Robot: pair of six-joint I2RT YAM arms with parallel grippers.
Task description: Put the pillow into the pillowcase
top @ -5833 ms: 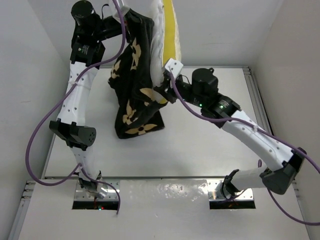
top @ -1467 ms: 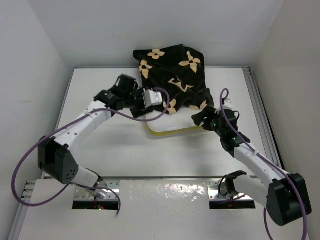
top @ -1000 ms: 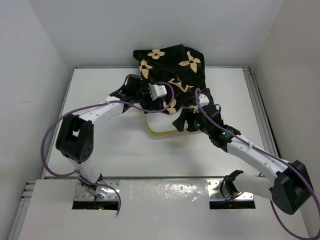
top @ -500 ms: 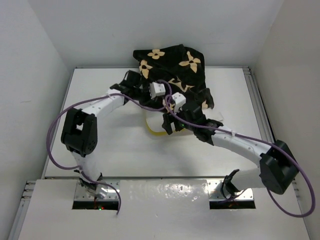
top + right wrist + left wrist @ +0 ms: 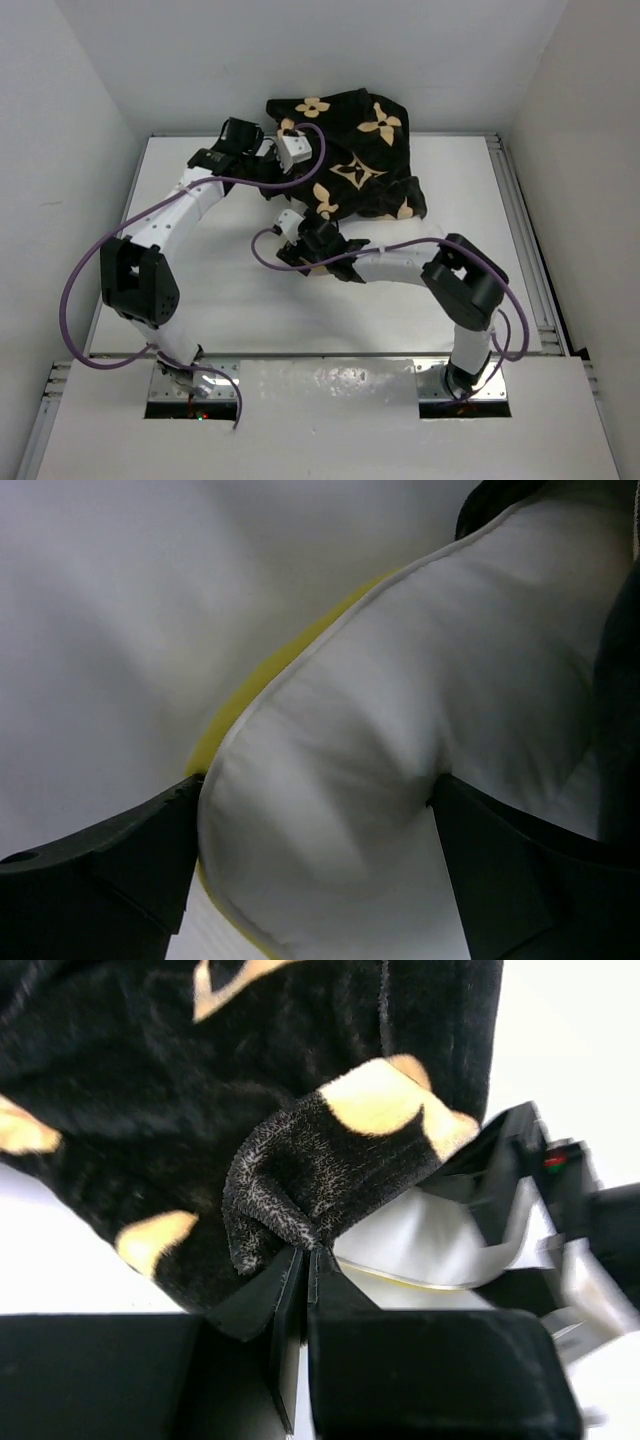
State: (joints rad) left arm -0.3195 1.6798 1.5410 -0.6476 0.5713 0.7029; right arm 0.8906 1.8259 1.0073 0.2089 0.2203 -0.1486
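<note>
The black pillowcase (image 5: 352, 150) with tan flowers lies bunched at the back of the table. My left gripper (image 5: 302, 180) is at its near left edge. In the left wrist view this gripper (image 5: 305, 1256) is shut on a raised fold of the pillowcase (image 5: 320, 1170). The cream pillow (image 5: 400, 720) with its yellow side band (image 5: 245, 695) pokes out from under the pillowcase. My right gripper (image 5: 289, 251) reaches in from the right. It (image 5: 315, 785) stands open astride the pillow's corner, both fingers touching it. From above the pillow is almost entirely hidden.
The white table (image 5: 200, 290) is boxed in by white walls at the back and both sides. The right arm (image 5: 400, 265) lies low across the table's middle. A metal rail (image 5: 525, 230) runs along the right edge.
The left gripper has shut on the pillowcase edge and holds it above the table. The right arm has swept left along the pillow's near edge to its left corner, jaws open.
</note>
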